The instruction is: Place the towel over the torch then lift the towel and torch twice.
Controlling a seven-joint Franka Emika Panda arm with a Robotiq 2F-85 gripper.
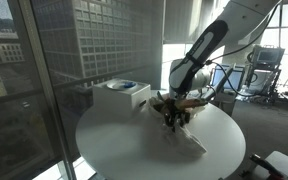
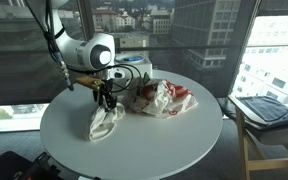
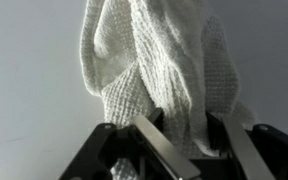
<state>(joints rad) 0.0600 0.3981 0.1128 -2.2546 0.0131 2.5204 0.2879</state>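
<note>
Gripping the bunched white towel (image 2: 103,125), my hand (image 2: 106,101) holds it upright, its lower end resting on the round tabletop (image 2: 174,142).

— Where is the pincer?
— The pincer (image 2: 106,100) points straight down above the round white counter (image 2: 169,145), at the end of the white arm (image 2: 84,50).
— Does it hold anything?
— Yes, its jaws pinch the top of a white towel (image 2: 103,124). The cloth hangs below in loose folds and widens toward the bottom. Its lower end reaches the counter's surface, though I cannot tell how much of it rests there.
— What else lies on the counter?
— A crumpled white bag with red markings (image 2: 164,98), just beside the pincer and apart from the towel.
— And behind?
— Tall windows with city buildings beyond
</note>
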